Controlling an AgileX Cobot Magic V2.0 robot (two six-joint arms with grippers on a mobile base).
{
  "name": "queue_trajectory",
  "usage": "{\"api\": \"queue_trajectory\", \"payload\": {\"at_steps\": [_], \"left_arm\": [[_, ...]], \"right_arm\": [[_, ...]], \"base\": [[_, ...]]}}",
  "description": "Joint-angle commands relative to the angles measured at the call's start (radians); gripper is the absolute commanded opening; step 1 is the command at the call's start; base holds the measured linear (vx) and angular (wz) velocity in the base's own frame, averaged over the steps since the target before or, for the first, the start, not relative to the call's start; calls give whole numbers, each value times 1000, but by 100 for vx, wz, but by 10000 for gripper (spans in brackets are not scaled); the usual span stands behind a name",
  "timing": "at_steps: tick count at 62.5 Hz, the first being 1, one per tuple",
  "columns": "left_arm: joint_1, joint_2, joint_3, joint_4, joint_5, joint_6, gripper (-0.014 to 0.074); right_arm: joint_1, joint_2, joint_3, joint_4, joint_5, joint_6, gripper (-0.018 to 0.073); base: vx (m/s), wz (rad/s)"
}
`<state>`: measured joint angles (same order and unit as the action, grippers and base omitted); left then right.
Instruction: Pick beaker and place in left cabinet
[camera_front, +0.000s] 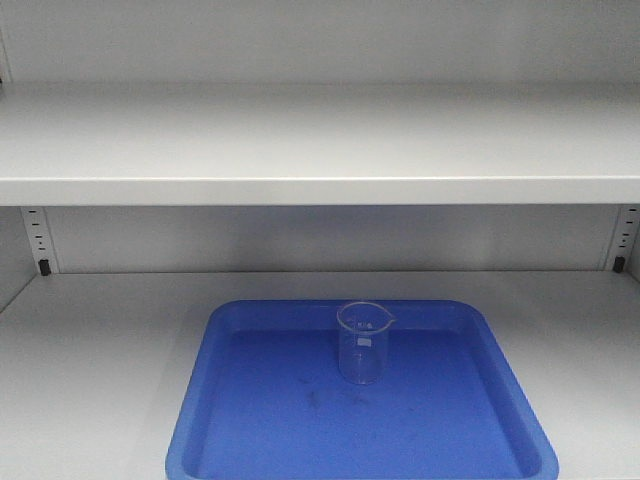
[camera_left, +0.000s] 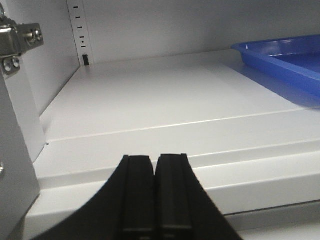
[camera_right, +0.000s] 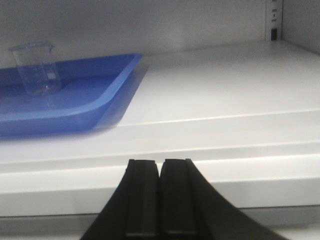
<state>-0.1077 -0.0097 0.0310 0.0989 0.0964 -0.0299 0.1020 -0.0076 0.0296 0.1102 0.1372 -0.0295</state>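
Observation:
A small clear glass beaker (camera_front: 362, 342) stands upright near the middle of a blue tray (camera_front: 250, 440) on the lower cabinet shelf. In the right wrist view the beaker (camera_right: 34, 67) stands far to the upper left on the tray (camera_right: 100, 102). My right gripper (camera_right: 160, 162) is shut and empty, low in front of the shelf edge. My left gripper (camera_left: 155, 157) is shut and empty, in front of the shelf's left part; only the tray's corner (camera_left: 270, 55) shows at its upper right. Neither gripper shows in the front view.
A white upper shelf (camera_front: 320, 150) spans the cabinet above the tray. The cabinet's left wall with a metal hinge (camera_left: 17, 42) stands close to my left gripper. Slotted rails (camera_front: 38, 240) run up the back corners. White shelf floor (camera_left: 150, 100) lies left of the tray.

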Motion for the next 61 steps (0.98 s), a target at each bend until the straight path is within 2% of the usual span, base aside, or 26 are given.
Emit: {"api": "queue_trajectory", "payload": {"at_steps": [1,61], "left_arm": [[-6,-20,15,-3,-89,-4,-8],[-6,-20,15,-3,-89,-4,-8]], "right_arm": [[-6,-17,7,-18,-73,6,-6],[-6,-19,7,-35,-76,6,-6]], "base": [[0,0],[0,0]]}}
